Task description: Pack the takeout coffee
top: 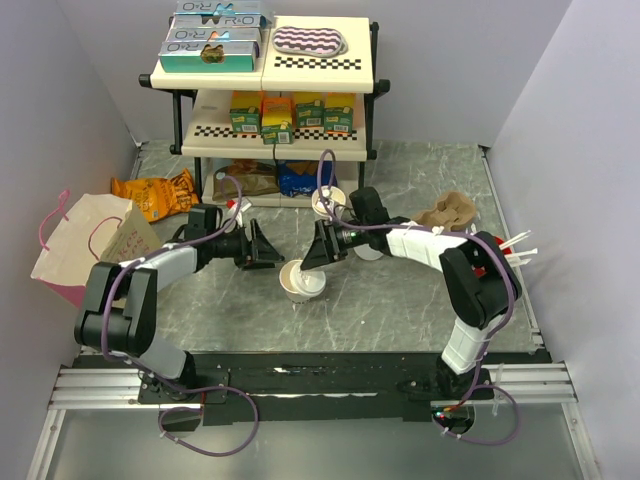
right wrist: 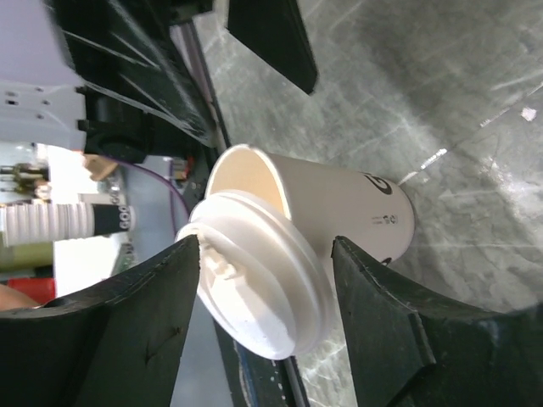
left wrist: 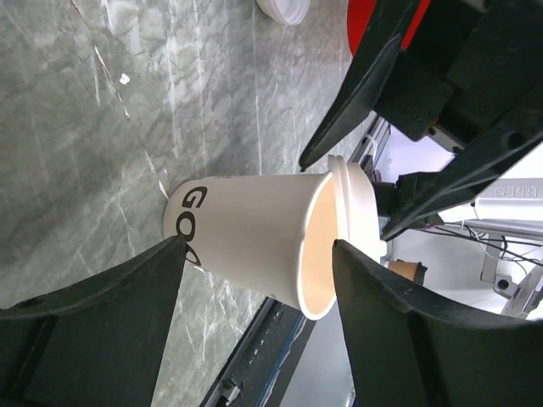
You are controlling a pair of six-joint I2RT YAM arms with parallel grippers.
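The takeout coffee cup (top: 292,281) stands upright on the marble table between both arms, cream-white with black lettering (left wrist: 246,237) (right wrist: 348,208). Its white plastic lid (top: 312,288) (left wrist: 358,212) (right wrist: 254,284) sits tilted over the rim, so part of the cup's mouth shows. My right gripper (top: 312,259) (right wrist: 265,246) reaches in from the right with a finger on each side of the lid's edge, closing on it. My left gripper (top: 272,255) (left wrist: 259,246) comes from the left and is open. Its fingertips stop just short of the cup's body.
A white and pink paper bag (top: 85,240) lies at the left with a snack bag (top: 155,195) behind it. A shelf (top: 265,100) of boxes stands at the back. At the right are a crumpled brown bag (top: 450,210) and a red cup (top: 495,258) with straws.
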